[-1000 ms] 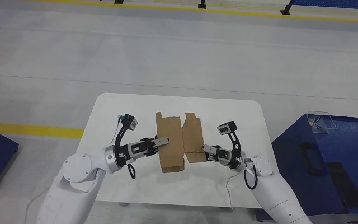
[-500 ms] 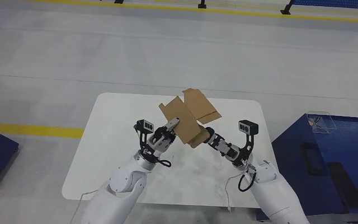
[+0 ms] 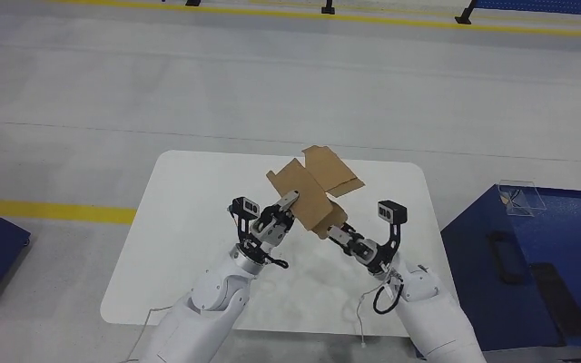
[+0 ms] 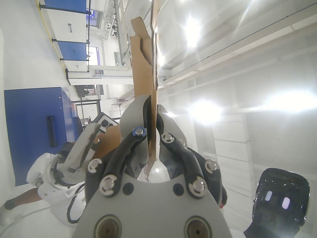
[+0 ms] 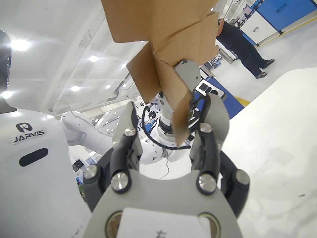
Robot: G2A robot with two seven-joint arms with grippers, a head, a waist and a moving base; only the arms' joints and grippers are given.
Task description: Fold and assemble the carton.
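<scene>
The brown flattened carton point(image 3: 313, 191) is held up in the air above the white table point(image 3: 182, 227), tilted, with its flaps spread toward the far side. My left gripper point(image 3: 287, 201) is shut on one lower edge of it; in the left wrist view the cardboard point(image 4: 143, 70) runs edge-on between the closed left gripper point(image 4: 152, 104). My right gripper point(image 3: 334, 232) sits under the carton's lower corner. In the right wrist view the right gripper point(image 5: 171, 115) stands open, and a bent flap of the carton point(image 5: 161, 13) hangs between its fingers point(image 5: 214, 110).
A blue cabinet point(image 3: 517, 263) stands beside the table on the right, with a small clear box point(image 3: 519, 195) on top. The tabletop under the carton is bare. A yellow floor line point(image 3: 64, 211) runs to the left.
The carton was already held up over the table a second ago and is now turned. Both arms have swung in under it, closer together.
</scene>
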